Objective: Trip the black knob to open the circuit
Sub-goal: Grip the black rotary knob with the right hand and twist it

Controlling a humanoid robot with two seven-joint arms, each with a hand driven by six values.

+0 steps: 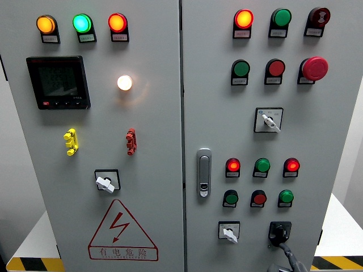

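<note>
The black knob sits on a square plate at the bottom right of the grey cabinet's right door. Its dark handle points roughly downward. My right hand comes up from the bottom edge just below the knob, and its tip reaches the knob's lower side. Only a small dark part of the hand shows, so its grip is unclear. The left arm is out of view.
A white selector knob stands left of the black knob, and rows of red and green buttons sit above. Higher up are another white selector and a red mushroom button. A metal door handle is at the centre. The left door carries a meter.
</note>
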